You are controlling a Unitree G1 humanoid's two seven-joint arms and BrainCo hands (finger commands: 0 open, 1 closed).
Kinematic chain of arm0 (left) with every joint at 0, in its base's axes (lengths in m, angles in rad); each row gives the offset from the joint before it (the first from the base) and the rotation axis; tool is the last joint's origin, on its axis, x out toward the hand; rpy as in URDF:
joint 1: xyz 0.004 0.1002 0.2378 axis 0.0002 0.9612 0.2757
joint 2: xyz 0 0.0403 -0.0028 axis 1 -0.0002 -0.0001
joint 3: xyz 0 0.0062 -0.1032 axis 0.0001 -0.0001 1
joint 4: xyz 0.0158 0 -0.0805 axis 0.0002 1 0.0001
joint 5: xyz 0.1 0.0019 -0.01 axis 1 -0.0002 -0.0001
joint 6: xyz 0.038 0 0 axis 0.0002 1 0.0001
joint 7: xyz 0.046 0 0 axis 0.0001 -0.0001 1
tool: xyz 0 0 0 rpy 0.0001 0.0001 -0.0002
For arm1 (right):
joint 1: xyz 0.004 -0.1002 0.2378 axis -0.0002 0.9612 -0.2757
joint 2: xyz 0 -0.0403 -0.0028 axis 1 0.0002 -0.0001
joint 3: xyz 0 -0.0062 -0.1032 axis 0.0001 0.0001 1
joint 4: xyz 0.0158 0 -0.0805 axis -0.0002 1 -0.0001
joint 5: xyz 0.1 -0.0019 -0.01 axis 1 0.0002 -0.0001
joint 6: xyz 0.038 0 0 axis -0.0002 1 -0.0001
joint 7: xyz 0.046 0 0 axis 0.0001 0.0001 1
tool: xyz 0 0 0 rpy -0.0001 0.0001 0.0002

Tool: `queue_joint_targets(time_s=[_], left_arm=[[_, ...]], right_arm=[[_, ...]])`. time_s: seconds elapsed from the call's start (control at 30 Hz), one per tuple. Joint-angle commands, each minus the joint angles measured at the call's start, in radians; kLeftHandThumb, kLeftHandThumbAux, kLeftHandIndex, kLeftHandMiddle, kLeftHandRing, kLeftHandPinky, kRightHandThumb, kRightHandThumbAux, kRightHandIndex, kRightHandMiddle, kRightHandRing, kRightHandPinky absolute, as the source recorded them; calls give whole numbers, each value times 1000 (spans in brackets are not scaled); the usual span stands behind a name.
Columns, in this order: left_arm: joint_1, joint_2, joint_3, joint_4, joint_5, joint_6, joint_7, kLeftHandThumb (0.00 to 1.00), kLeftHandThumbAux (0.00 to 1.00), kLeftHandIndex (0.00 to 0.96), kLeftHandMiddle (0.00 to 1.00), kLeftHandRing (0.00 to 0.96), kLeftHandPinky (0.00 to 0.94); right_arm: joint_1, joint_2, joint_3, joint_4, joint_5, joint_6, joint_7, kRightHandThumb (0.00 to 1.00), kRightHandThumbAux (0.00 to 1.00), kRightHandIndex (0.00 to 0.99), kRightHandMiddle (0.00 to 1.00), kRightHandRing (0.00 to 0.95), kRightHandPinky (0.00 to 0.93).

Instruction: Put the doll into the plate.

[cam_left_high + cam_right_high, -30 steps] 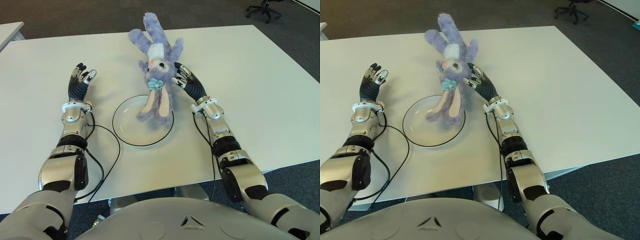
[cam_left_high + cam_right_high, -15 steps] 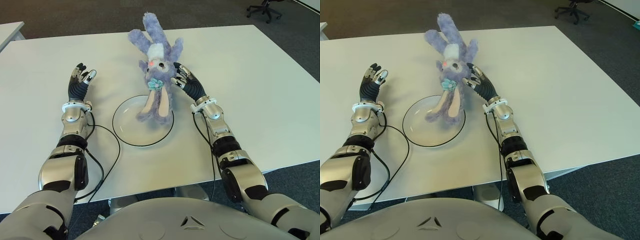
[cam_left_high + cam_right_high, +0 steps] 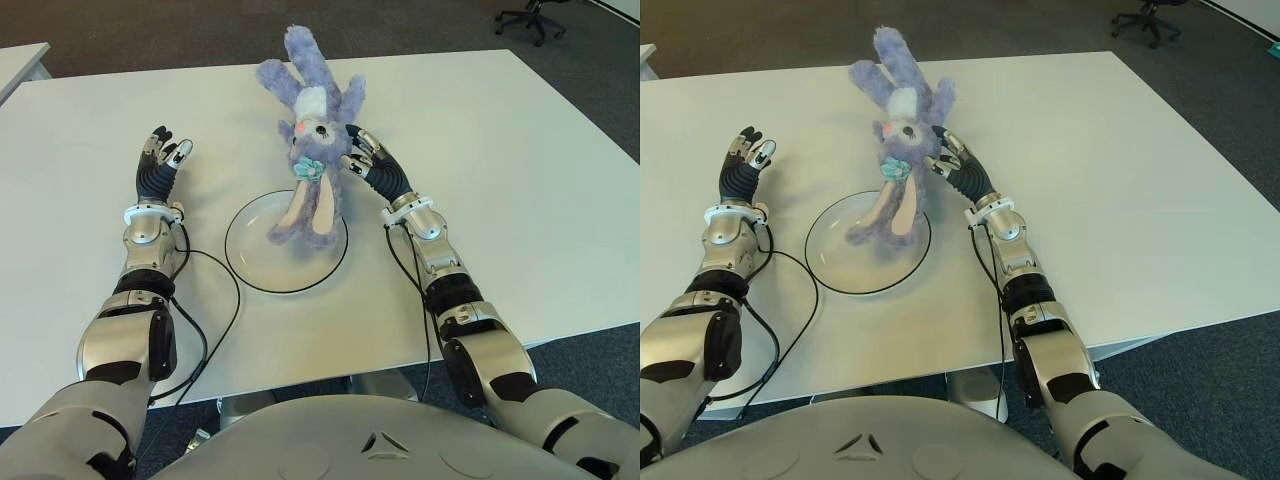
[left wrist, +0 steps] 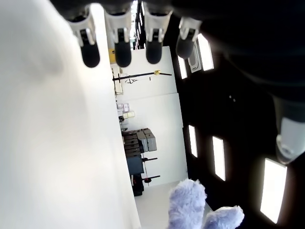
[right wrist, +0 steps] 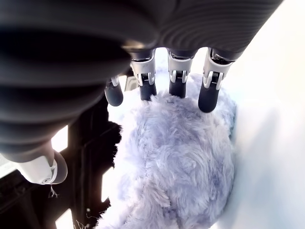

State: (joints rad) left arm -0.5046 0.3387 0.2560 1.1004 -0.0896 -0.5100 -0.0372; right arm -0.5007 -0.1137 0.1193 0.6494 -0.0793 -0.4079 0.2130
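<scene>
The doll [image 3: 311,150], a fluffy purple rabbit with a white patch on its belly and a pale blue bow by its ears, is upside down and tilted, its ears hanging down over the far part of the plate [image 3: 252,268], its legs and arms reaching up and away from the robot. The right hand [image 3: 363,158] is against the doll's right side at head height; its fingers [image 5: 210,98] are extended and lie on the fur rather than closing around it, and the thumb stands apart. The plate is a shallow white dish with a dark rim, set on the white counter [image 3: 520,180]. The left hand [image 3: 160,160] shows well to the plate's left, fingers straight and holding nothing.
</scene>
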Motion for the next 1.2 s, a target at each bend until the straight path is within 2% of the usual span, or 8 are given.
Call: queue_joint_targets(time_s=[0.03, 0.57, 1.2], left_arm=[[81, -59, -12, 48, 7, 7, 3, 0, 490, 24, 96, 98, 103], [85, -55, -16, 42, 11, 7, 3, 0, 482, 12, 97, 104, 115], [93, -54, -13, 38, 10, -1, 2, 0, 496, 26, 95, 101, 110]], right_arm=[[56, 7, 18, 18, -25, 15, -4, 452, 474, 38, 0, 39, 136], [37, 1, 49, 22, -90, 63, -56, 428, 445, 26, 0, 46, 141], [17, 17, 48, 59, -91, 47, -82, 434, 461, 39, 1, 53, 151]])
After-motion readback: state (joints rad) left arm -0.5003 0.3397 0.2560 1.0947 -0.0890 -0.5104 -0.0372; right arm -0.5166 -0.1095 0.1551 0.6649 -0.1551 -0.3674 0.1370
